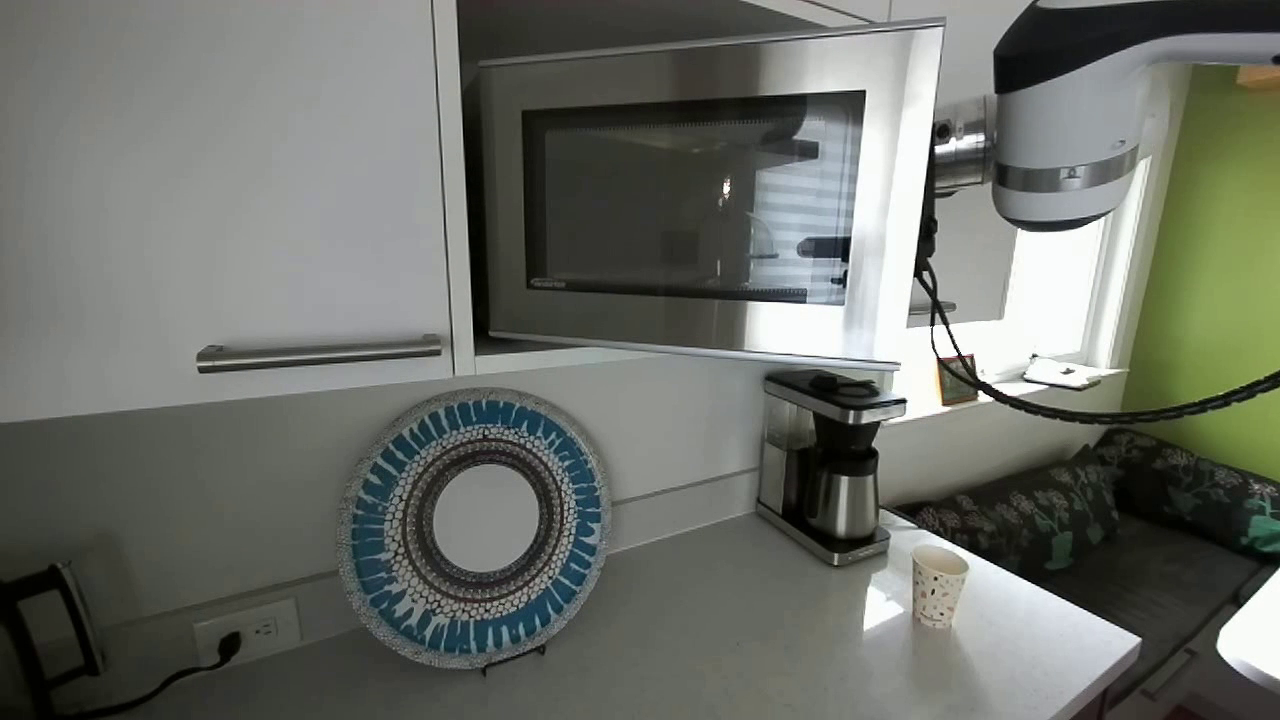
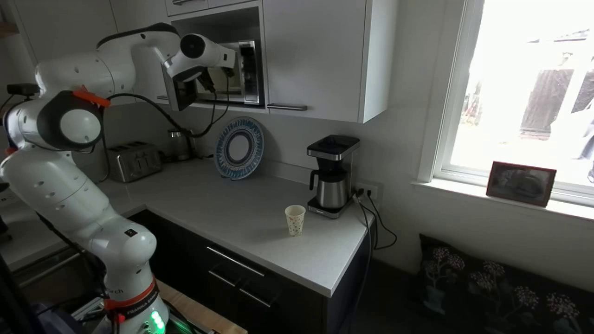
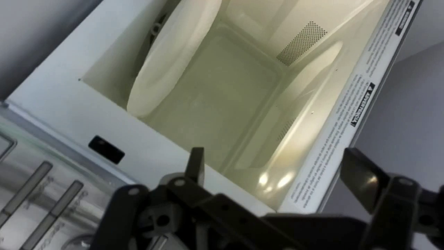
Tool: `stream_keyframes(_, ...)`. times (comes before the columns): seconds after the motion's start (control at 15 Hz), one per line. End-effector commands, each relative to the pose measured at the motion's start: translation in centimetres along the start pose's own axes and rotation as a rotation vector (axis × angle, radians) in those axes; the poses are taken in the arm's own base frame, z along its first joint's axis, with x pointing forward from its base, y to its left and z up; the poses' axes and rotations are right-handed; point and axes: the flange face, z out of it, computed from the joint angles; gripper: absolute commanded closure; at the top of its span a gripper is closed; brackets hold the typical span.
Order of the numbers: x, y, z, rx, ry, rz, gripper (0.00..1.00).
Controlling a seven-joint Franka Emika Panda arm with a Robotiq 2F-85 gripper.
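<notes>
My gripper [image 3: 274,158] is open and empty in the wrist view, its two fingers spread in front of the open microwave cavity. The microwave's cream interior [image 3: 215,93] holds a round white turntable plate [image 3: 175,55] near one wall, tilted in this turned picture. The control panel [image 3: 45,194] lies at the lower left. In an exterior view the silver microwave door [image 1: 640,325] stands swung out and hides most of the gripper; dark reflections show in its window. In an exterior view my gripper [image 2: 205,81] is beside the open door [image 2: 182,95], in front of the microwave [image 2: 249,69].
White cabinets [image 2: 315,55] flank the microwave. Below, the counter [image 1: 720,640] bears a patterned paper cup [image 1: 938,590], a coffee maker [image 1: 845,500], and a round blue-patterned plate [image 1: 372,555] on a stand. A toaster [image 2: 135,162] stands farther along. A cable [image 2: 204,132] hangs from the wrist.
</notes>
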Motion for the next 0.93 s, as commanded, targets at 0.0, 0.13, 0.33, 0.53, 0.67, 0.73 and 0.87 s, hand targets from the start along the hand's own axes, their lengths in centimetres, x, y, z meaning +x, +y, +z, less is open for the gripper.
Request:
stream_keyframes(0.0, -0.4, 0.9, -3.5, -0.027, 0.011, -0.199, 0.00)
stream_keyframes(0.13, -0.2, 1.2, -5.1, -0.036, 0.027, -0.308, 0.00)
stream_keyframes(0.33, 0.5, 0.6, -4.9, -0.013, 0.044, -0.294, 0.00)
stream_keyframes(0.53, 0.4, -0.3, -6.9, 0.013, 0.056, -0.321, 0.00)
stream_keyframes(0.67, 0.2, -0.4, -7.2, 0.016, 0.055, -0.323, 0.00)
stream_keyframes(0.73, 0.1, -0.3, -7.1, 0.015, 0.053, -0.322, 0.00)
stream_keyframes(0.87, 0.6, -1.7, -8.9, 0.033, 0.020, -0.390, 0.00)
